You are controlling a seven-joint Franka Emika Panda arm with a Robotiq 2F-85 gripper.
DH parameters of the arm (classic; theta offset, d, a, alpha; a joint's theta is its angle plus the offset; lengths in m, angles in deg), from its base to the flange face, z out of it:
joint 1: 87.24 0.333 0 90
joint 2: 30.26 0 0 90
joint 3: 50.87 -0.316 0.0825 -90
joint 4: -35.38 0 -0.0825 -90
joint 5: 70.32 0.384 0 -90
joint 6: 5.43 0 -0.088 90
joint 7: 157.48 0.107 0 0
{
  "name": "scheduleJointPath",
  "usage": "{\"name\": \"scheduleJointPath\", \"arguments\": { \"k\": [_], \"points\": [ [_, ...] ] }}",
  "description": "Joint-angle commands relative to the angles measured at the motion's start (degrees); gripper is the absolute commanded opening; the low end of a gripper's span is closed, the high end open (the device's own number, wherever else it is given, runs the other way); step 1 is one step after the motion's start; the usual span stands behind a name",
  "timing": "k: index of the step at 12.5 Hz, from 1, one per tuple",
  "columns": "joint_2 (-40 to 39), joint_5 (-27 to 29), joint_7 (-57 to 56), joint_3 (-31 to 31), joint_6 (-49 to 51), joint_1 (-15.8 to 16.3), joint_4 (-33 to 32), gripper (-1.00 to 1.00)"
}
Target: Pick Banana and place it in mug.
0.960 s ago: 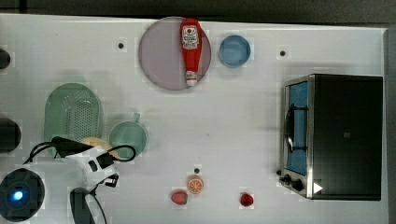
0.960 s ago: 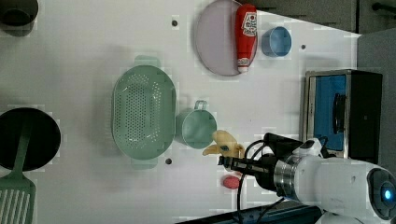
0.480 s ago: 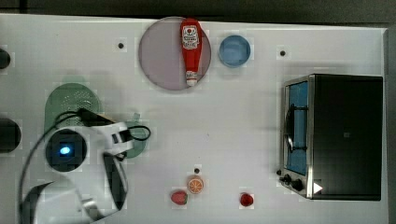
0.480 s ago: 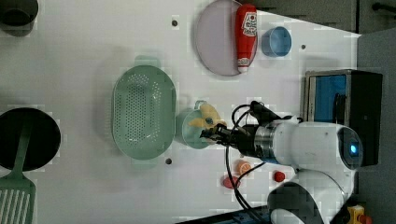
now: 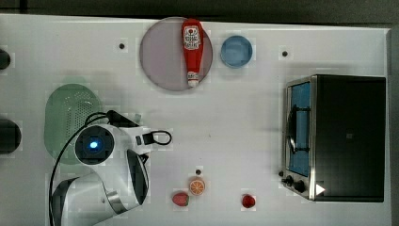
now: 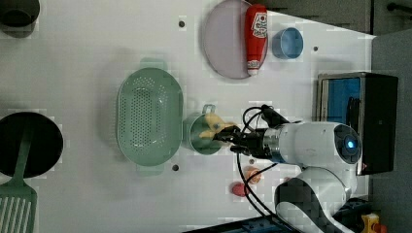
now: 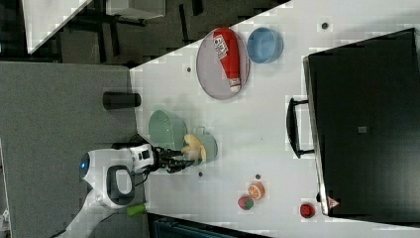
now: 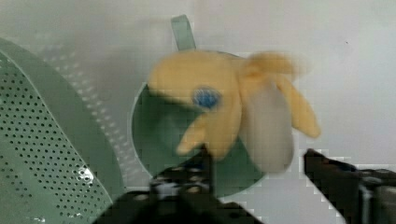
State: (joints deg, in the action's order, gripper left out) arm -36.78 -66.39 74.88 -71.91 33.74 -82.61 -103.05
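Your gripper [image 6: 228, 136] is hovering beside the mug [image 6: 200, 141] — its fingers [image 8: 196, 179] are standing apart, seemingly gripping nothing. The banana [image 8: 224, 109] is sitting over the mug's mouth, just beside the green basket [image 6: 148, 116] — whether it's resting inside, you can't quite tell.

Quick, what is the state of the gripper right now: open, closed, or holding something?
Gripper: open, fingers spread apart; the banana lies over the mug, not clamped.
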Motion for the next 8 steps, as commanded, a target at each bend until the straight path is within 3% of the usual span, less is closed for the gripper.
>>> {"name": "scheduleJointPath", "arguments": {
  "k": [1,3,8],
  "points": [
    [1.49,-0.49,4.31,-0.28,-1.29,-0.14,2.4,1.0],
    [3.71,0.33,4.43,1.59,-0.48,-0.6,4.5,1.0],
    [13.46,0.01,2.8,10.8,21.62,-1.53,15.64,1.0]
  ]
}}
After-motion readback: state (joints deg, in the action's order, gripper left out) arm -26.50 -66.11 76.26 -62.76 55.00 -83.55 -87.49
